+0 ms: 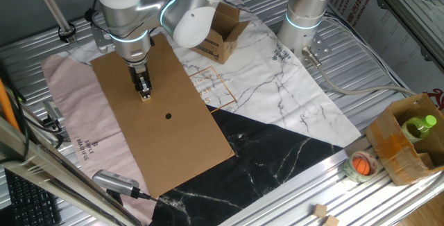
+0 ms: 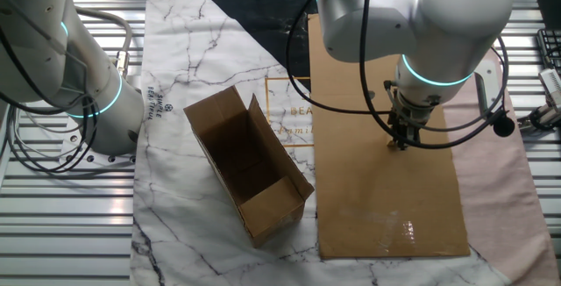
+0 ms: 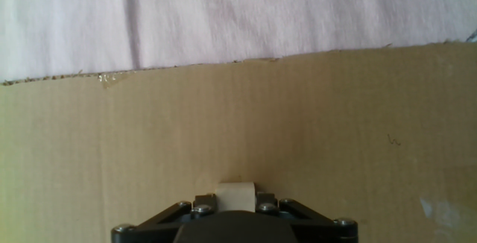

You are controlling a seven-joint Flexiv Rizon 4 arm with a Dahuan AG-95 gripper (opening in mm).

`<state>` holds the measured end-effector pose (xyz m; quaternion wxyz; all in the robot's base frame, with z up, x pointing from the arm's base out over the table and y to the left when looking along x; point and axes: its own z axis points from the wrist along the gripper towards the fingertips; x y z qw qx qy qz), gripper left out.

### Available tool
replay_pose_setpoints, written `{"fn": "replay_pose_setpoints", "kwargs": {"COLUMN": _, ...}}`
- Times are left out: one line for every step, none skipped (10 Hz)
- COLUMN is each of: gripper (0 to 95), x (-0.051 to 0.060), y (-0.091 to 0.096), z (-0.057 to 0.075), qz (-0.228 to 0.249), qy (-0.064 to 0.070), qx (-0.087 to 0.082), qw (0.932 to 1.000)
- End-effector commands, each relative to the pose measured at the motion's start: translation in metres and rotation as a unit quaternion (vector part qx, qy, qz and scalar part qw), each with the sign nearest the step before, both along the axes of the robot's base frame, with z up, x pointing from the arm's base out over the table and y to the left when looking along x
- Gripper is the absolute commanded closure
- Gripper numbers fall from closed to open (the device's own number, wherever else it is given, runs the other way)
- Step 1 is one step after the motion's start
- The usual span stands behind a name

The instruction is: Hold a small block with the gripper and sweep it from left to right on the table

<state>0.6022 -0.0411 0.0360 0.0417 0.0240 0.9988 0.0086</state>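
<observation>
My slim black gripper [image 1: 145, 94] hangs straight down from the silver-white arm with the teal ring and is shut on the small tan block [image 1: 146, 98]. The block rests on the flat brown cardboard sheet [image 1: 180, 150], up and left of its black dot [image 1: 168, 116]. In the hand view the pale block [image 3: 236, 194] sits clamped between the two black fingers at the bottom edge, over cardboard, with pink cloth [image 3: 223, 19] beyond. In the other fixed view the gripper tip [image 2: 401, 143] touches the cardboard with the block [image 2: 394, 145] just visible.
An open cardboard box [image 2: 250, 172] lies on the marble-print cloth beside the sheet. A second white arm's column [image 1: 305, 11] stands at the back. A brown box with a green bottle [image 1: 409, 139] and a tape roll [image 1: 361, 165] sit at the right. Two spare blocks [image 1: 320, 212] lie at the front edge.
</observation>
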Motion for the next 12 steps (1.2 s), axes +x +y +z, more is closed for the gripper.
{"fn": "replay_pose_setpoints", "kwargs": {"gripper": 95.0, "x": 0.0002, "y": 0.0008, "z": 0.0000, "qz": 0.000, "qy": 0.000, "qx": 0.000, "qw": 1.0000}}
{"fn": "replay_pose_setpoints", "kwargs": {"gripper": 95.0, "x": 0.0003, "y": 0.0011, "z": 0.0000, "qz": -0.001, "qy": 0.000, "qx": 0.000, "qw": 1.0000}}
{"fn": "replay_pose_setpoints", "kwargs": {"gripper": 95.0, "x": 0.0003, "y": 0.0015, "z": 0.0000, "qz": -0.001, "qy": 0.000, "qx": 0.001, "qw": 1.0000}}
{"fn": "replay_pose_setpoints", "kwargs": {"gripper": 95.0, "x": 0.0004, "y": 0.0016, "z": 0.0000, "qz": -0.001, "qy": 0.000, "qx": 0.001, "qw": 1.0000}}
{"fn": "replay_pose_setpoints", "kwargs": {"gripper": 95.0, "x": 0.0005, "y": 0.0017, "z": 0.0000, "qz": 0.001, "qy": 0.000, "qx": 0.002, "qw": 1.0000}}
{"fn": "replay_pose_setpoints", "kwargs": {"gripper": 95.0, "x": 0.0005, "y": 0.0018, "z": 0.0000, "qz": 0.002, "qy": 0.000, "qx": 0.002, "qw": 1.0000}}
{"fn": "replay_pose_setpoints", "kwargs": {"gripper": 95.0, "x": 0.0004, "y": 0.0020, "z": 0.0000, "qz": 0.005, "qy": 0.000, "qx": 0.001, "qw": 1.0000}}
{"fn": "replay_pose_setpoints", "kwargs": {"gripper": 95.0, "x": 0.0005, "y": 0.0020, "z": 0.0000, "qz": 0.005, "qy": 0.000, "qx": 0.001, "qw": 1.0000}}
{"fn": "replay_pose_setpoints", "kwargs": {"gripper": 95.0, "x": 0.0005, "y": 0.0021, "z": 0.0000, "qz": 0.008, "qy": 0.000, "qx": 0.001, "qw": 1.0000}}
{"fn": "replay_pose_setpoints", "kwargs": {"gripper": 95.0, "x": 0.0004, "y": 0.0023, "z": -0.0001, "qz": 0.010, "qy": 0.000, "qx": 0.001, "qw": 1.0000}}
{"fn": "replay_pose_setpoints", "kwargs": {"gripper": 95.0, "x": 0.0004, "y": 0.0024, "z": -0.0001, "qz": 0.010, "qy": 0.000, "qx": 0.001, "qw": 0.9999}}
{"fn": "replay_pose_setpoints", "kwargs": {"gripper": 95.0, "x": 0.0004, "y": 0.0024, "z": -0.0001, "qz": 0.011, "qy": 0.000, "qx": 0.002, "qw": 0.9999}}
